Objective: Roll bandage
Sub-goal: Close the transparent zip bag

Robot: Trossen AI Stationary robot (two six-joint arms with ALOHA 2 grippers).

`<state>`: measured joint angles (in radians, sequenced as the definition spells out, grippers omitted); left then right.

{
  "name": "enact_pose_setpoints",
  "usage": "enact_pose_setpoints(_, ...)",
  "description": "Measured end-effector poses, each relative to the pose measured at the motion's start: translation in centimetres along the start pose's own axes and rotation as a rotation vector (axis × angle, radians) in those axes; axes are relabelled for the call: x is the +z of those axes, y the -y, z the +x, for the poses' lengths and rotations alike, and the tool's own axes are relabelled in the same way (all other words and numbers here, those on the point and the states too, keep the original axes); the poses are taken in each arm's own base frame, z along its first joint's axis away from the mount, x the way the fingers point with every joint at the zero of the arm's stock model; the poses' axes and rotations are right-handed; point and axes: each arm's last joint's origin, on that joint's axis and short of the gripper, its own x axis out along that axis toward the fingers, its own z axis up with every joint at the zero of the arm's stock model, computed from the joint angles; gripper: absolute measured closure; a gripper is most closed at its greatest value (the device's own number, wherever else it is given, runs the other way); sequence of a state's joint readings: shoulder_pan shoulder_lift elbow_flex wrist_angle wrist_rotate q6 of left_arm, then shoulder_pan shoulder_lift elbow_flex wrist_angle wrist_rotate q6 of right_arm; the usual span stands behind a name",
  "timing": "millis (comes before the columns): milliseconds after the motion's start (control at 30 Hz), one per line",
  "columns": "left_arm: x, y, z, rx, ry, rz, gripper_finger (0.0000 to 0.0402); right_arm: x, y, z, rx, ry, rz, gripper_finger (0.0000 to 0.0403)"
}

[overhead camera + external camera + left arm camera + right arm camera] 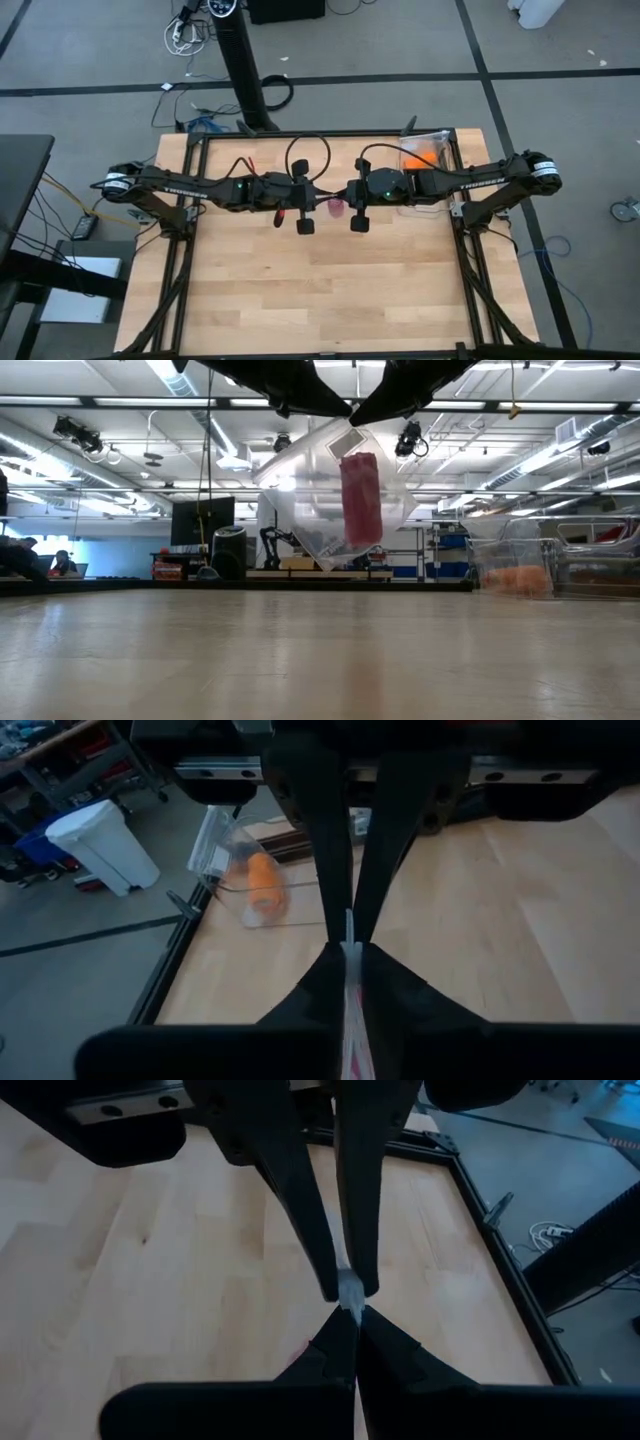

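A clear plastic bag hangs in the air above the middle of the table. The bandage, a magenta-pink roll, stands upright inside it and shows as a pink spot in the high view. My left gripper and my right gripper meet tip to tip over the bag's top. Each is shut on the bag's upper edge. The low view shows them as dark shapes at the top, left gripper and right gripper. My left gripper pinches the bag's thin top edge between its two fingertips, coming from the table's left and slanting slightly down. The bag hangs below, clear of the table. My right gripper pinches the same top edge between its fingertips, right beside the left one, coming from the table's right and slanting down. The bag with the roll hangs below it, lifted clear.
A clear container holding an orange roll stands at the table's far right, also seen as an orange roll in the left wrist view. Bare wood lies under and in front of the bag. A metal frame borders the table.
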<state>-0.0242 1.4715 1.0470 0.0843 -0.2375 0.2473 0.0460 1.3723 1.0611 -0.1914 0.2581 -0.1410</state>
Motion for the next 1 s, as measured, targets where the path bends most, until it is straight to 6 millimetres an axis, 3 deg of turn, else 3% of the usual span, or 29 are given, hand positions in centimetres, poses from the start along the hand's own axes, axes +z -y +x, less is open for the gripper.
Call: enact_pose_setpoints(1000,-1.3,0.1,-0.2,0.049,-0.155,0.045,0.0384,0.2,0.2,-0.6,-0.018,0.019,0.005,0.0403)
